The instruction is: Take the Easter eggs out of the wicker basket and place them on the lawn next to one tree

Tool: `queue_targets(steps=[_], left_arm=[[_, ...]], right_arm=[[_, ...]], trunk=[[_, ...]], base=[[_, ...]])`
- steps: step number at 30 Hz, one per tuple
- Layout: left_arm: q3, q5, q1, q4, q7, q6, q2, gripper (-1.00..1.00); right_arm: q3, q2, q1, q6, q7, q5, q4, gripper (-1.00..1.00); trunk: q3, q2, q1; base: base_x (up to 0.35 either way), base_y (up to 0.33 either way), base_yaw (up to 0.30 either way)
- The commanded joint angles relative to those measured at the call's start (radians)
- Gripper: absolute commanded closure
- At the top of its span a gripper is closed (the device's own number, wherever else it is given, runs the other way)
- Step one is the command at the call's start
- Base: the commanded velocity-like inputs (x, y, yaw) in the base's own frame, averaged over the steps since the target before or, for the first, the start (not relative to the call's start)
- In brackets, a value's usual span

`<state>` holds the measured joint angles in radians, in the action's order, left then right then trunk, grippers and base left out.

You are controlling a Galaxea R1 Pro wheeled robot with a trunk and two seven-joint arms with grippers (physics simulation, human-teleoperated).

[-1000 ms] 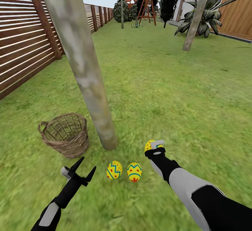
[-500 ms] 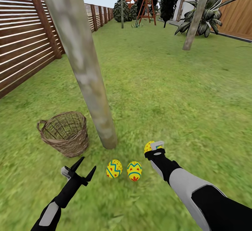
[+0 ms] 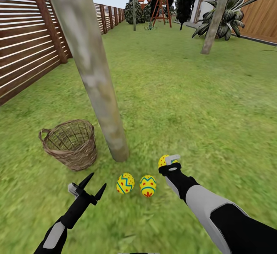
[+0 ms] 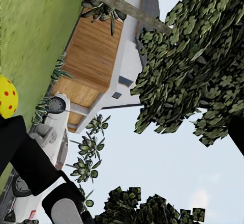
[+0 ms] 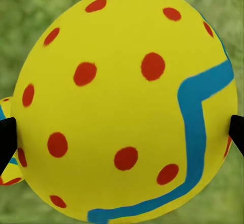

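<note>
Head view: two yellow zigzag-banded eggs [image 3: 125, 183] [image 3: 148, 185] lie lower centre beside the pale grey trunk [image 3: 98, 88]; the woven brown wicker basket [image 3: 71, 143], left, looks empty. The right gripper [image 3: 169, 161] pinches the third egg [image 3: 164, 160] low for release; the left gripper [image 3: 92, 187] is spread.

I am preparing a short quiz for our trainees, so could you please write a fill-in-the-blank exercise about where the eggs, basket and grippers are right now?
1. ____ yellow zigzag-banded Easter eggs lie on the green lawn near the pale grey tree trunk.
2. The right gripper is closed on the ____ egg.
3. The brown woven wicker basket holds ____ eggs.
4. The left gripper has its fingers ____.

Missing words: two; third; no; open
</note>
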<state>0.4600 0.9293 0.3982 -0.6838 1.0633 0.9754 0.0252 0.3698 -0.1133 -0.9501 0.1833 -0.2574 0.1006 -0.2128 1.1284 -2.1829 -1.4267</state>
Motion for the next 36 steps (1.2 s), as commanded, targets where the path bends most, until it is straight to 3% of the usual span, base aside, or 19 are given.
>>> queue_targets(steps=[1,12,21,26,36], left_arm=[[0.003,-0.001,0.001,0.0,0.001,0.005,0.001,-1.0],[0.003,-0.001,0.001,0.0,0.001,0.005,0.001,-1.0],[0.003,-0.001,0.001,0.0,0.001,0.005,0.001,-1.0],[0.003,0.0,0.001,0.0,0.001,0.005,0.001,-1.0],[0.003,0.0,0.004,0.005,0.001,0.005,0.001,-1.0]], right_arm=[[0.009,0.0,0.0,0.005,-0.006,0.01,-0.002,1.0],[0.009,0.0,0.001,0.004,-0.006,0.011,-0.003,1.0],[0.009,0.0,0.001,0.004,-0.006,0.011,-0.003,1.0],[0.009,0.0,0.001,0.004,-0.006,0.011,-0.003,1.0],[0.008,0.001,0.001,0.002,-0.006,0.01,-0.002,1.0]], trunk=[[0.004,-0.008,-0.004],[0.038,-0.085,-0.046],[0.067,-0.148,-0.08],[0.067,-0.148,-0.08],[0.067,-0.148,-0.08]], base=[[0.0,0.0,0.0],[0.0,0.0,0.005],[0.0,0.0,0.213],[0.006,-0.005,0.113],[0.23,-0.188,0.001]])
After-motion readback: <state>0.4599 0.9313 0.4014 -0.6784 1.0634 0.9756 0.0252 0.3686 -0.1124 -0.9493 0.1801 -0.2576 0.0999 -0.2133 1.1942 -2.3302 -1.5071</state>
